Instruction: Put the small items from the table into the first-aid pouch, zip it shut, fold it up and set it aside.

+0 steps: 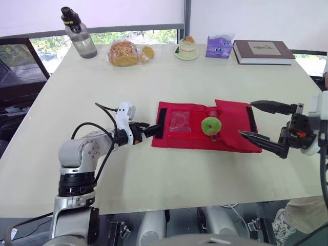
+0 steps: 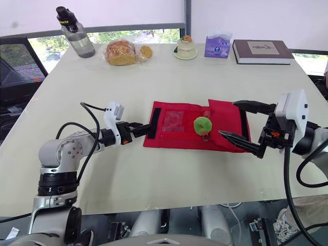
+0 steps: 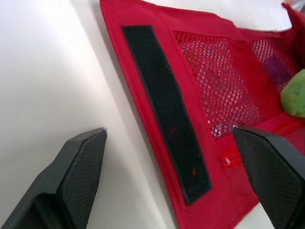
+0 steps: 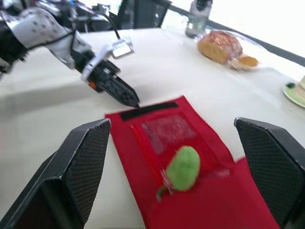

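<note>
**rigwatcher:** Your first-aid pouch (image 1: 233, 120) is red woven fabric, lying open and flat mid-table (image 1: 77, 102). There's a black fuzzy velcro strip (image 3: 167, 114) along its left end, then a mesh pocket (image 3: 224, 81) with a clear plastic packet (image 1: 179, 121) at it. I can't tell whether that packet is under the mesh or on top of it. A red zip (image 3: 231, 160) runs along the pocket's edge. The right end is folded over itself into a lumpy flap. A round green item (image 1: 210, 125) sits on the pouch's middle, right by the fold.

**armchair_op:** Anything in your way?

**rigwatcher:** Nope, the clutter's all lined up at the far edge, well apart from the pouch. There's a clear water bottle (image 1: 78, 32), bagged bread (image 1: 123, 53), a little cake on a saucer (image 1: 187, 48), a purple tissue pack (image 1: 219, 46) and a hardback book (image 1: 263, 52).

**armchair_op:** And your arms?

**rigwatcher:** Your left gripper (image 1: 156, 129) reaches in low at the velcro end, fingers spread either side of the strip, gripping nothing. Your right gripper (image 2: 227, 118) comes in from the right with its fingers gaping wide, held well above the pouch's folded end.
</note>
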